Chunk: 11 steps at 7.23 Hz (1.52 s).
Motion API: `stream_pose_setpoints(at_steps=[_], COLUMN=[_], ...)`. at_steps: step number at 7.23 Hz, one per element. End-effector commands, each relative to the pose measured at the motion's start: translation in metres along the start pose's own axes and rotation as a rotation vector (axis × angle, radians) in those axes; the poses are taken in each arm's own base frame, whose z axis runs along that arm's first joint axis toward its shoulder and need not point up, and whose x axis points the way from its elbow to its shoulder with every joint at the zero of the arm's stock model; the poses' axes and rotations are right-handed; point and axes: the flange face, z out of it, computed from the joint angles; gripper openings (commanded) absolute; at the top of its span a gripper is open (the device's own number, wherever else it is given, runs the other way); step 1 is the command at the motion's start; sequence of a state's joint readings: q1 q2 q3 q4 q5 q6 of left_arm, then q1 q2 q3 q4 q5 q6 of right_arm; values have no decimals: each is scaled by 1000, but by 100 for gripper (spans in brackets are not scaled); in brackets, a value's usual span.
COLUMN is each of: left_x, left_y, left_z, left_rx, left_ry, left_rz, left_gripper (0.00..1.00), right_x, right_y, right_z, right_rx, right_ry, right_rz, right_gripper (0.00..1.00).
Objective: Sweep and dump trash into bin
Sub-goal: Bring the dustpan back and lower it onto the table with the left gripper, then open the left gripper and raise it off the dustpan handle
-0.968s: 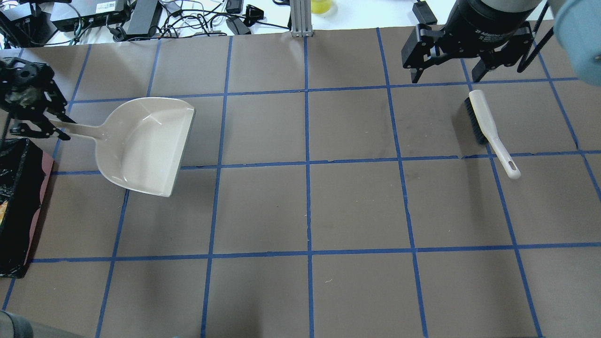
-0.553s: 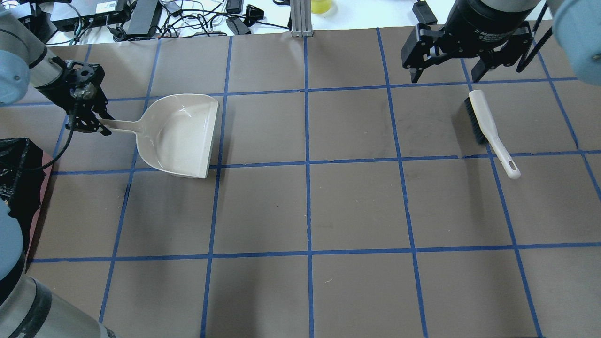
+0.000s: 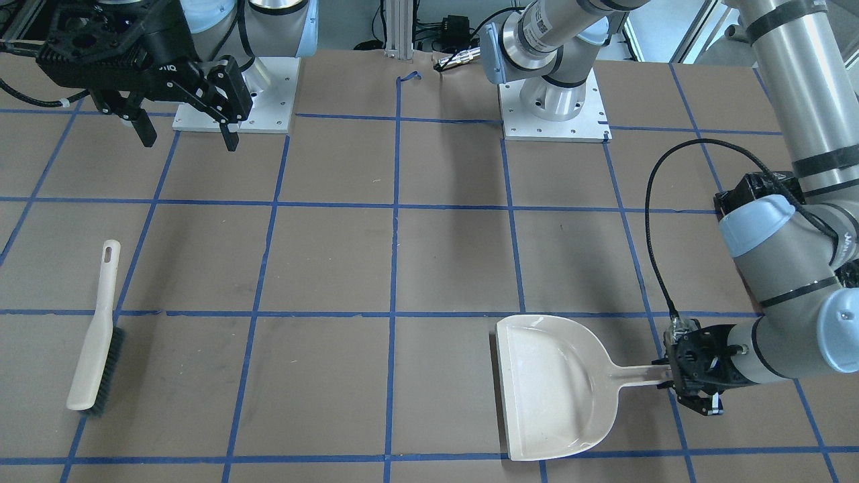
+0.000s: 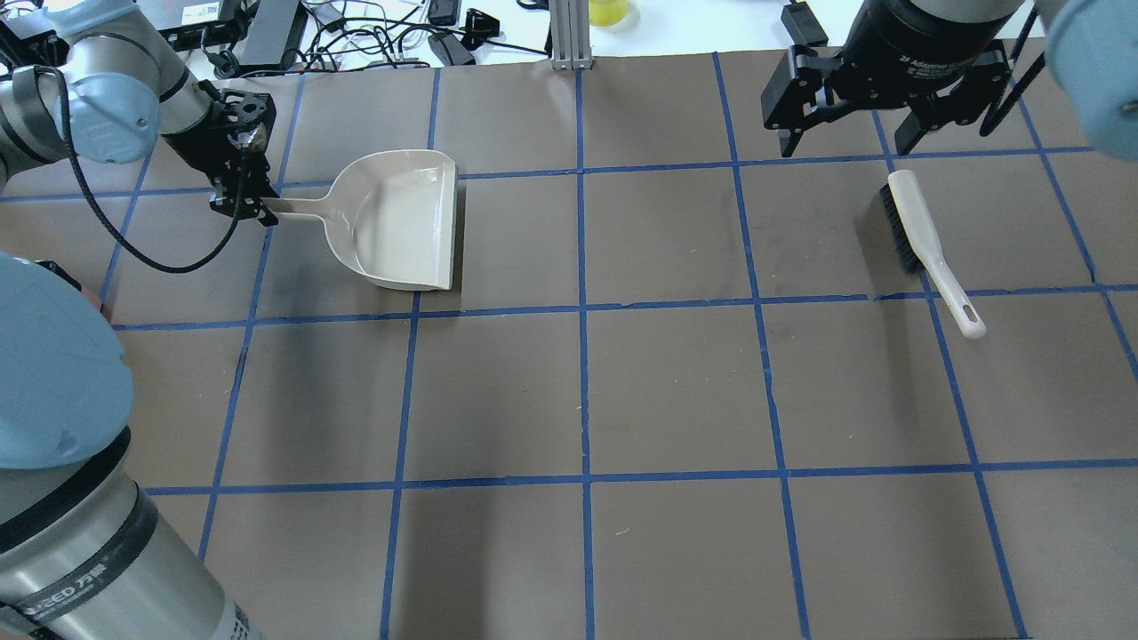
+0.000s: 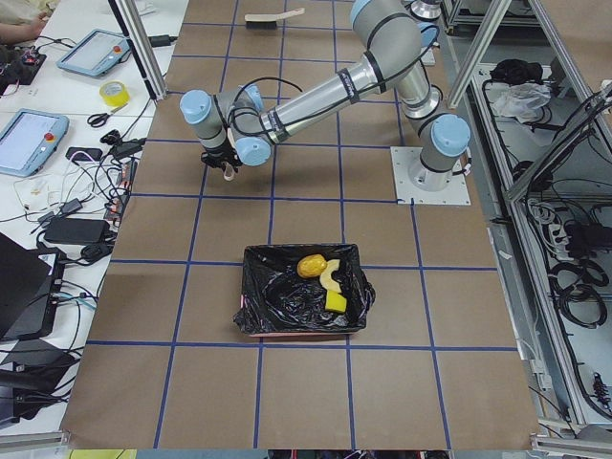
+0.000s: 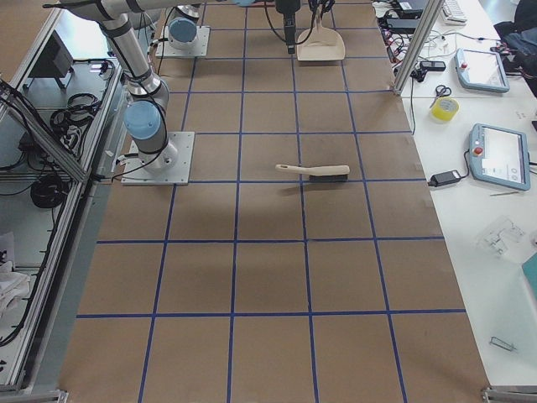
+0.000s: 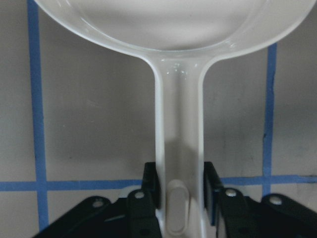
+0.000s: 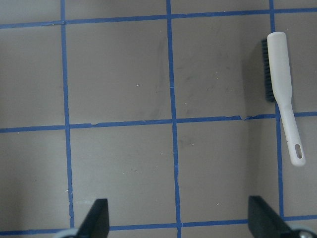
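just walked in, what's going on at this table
The left gripper is shut on the handle of the beige dustpan, which is empty. The right gripper hangs open near the brush, which lies by itself on the table. The trash, a potato-like lump, a croissant and a sponge, is in the black-lined bin.

Item count at the table (image 4: 498, 391): one beige dustpan (image 4: 404, 222), one hand brush (image 4: 920, 236), one bin (image 5: 273, 287). The bin holds three pieces of trash: one golden-brown lump (image 5: 310, 266), one tan crescent (image 5: 331, 277), one yellow sponge (image 5: 337, 302). Grippers: two, the left gripper (image 7: 181, 186) and the right gripper (image 4: 845, 138). The side bench (image 5: 43, 96) carries two tablets, a near tablet (image 5: 29, 142) and a far tablet (image 5: 96, 53), plus one yellow tape roll (image 5: 113, 94).
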<state>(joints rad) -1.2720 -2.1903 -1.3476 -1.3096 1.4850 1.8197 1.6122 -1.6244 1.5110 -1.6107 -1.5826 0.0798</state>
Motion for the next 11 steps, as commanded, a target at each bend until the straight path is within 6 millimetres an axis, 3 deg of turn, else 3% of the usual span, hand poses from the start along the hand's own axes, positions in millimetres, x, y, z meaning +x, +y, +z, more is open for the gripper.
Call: stream_pose_setpoints(at_steps=[1,2,3,4,5,6,8,9,11], left_x=[-3,2,4,3,4,5,15,32,87], left_y=[-12,-15,-16,-15,-15,-19,-84,-105,-124], left_z=[12,-1,0,11,6,2,-32,-69,-166], left_rx=[-1,-5,-1,5,3,9,-63,-71,-73], left_ry=[25,11,22,38,34,27,-13,-28,16], left_rz=[5,11,8,5,-17,-121,-196,-263,-323], left_gripper=[0,0,6,39,73,90,95,95,95], right_x=[0,0,0,0,0,0,0,0,0], right_y=[0,0,0,0,0,0,0,0,0], right_z=[0,1,1,1,1,1,1,1,1], right_rx=[0,-1,-1,-1,-1,-1,-1,-1,-1], right_ry=[2,2,1,2,2,2,2,2,2], right_rz=[0,0,0,0,0,0,0,0,0], right_gripper=[100,100,100,100,100,100,100,100,100])
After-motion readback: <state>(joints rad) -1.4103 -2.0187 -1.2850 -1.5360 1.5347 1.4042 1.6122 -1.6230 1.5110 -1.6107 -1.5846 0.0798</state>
